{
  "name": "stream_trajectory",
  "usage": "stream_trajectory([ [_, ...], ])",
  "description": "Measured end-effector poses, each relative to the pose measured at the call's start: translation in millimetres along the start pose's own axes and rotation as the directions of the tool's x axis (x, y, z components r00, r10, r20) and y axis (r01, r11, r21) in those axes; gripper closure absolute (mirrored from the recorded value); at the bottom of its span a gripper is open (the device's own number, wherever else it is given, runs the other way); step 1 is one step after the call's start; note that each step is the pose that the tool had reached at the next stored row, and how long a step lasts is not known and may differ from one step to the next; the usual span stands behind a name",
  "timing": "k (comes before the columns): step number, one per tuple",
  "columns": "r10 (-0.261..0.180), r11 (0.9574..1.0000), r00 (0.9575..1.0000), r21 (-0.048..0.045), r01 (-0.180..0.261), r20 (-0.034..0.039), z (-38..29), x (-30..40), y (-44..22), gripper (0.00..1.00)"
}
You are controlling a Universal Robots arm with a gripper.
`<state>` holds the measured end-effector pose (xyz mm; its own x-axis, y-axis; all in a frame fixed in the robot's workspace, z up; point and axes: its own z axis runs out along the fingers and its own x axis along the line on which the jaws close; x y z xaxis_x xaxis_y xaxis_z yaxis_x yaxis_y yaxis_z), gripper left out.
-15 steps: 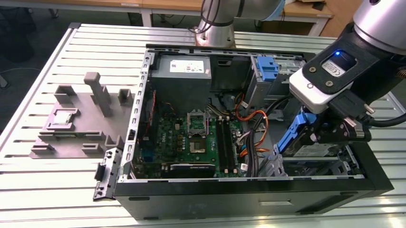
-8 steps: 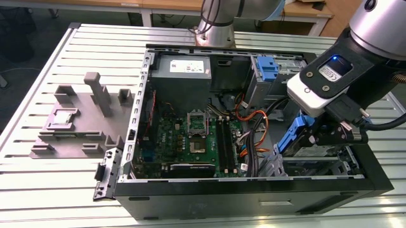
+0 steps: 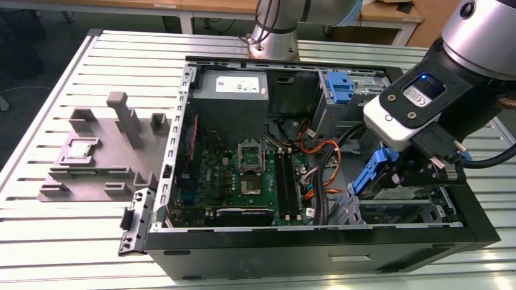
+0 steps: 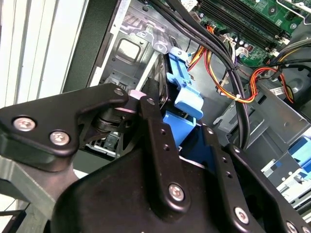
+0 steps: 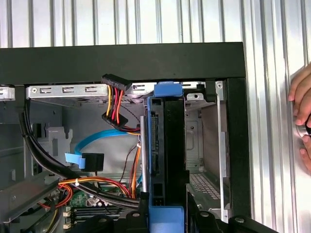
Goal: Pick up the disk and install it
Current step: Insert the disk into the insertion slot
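Disk (image 5: pixel 167 145) gripped edge-on by tool (image 5: pixel 167 216) | first wrist view: hand (image 5: pixel 302 116) beside case (image 5: pixel 121 60)

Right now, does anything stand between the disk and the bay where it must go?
Nothing visible does. The gripper holds the disk edge-on at the drive bay; a black connector on coloured wires hangs beside the disk, not across the bay.

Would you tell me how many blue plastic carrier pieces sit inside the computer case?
2: a tall blue piece at the case's far wall in the exterior view, and the rails on the disk in the hand. The arm may hide more.
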<state>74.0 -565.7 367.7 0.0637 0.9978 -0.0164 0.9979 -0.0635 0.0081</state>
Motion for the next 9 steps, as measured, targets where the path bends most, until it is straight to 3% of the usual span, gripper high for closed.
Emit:
stream_trajectory([
  [9, 0.000, 1.0000, 1.0000, -0.0002, 0.000, -0.0002, 0.1, 0.0, 0.0, 0.56],
])
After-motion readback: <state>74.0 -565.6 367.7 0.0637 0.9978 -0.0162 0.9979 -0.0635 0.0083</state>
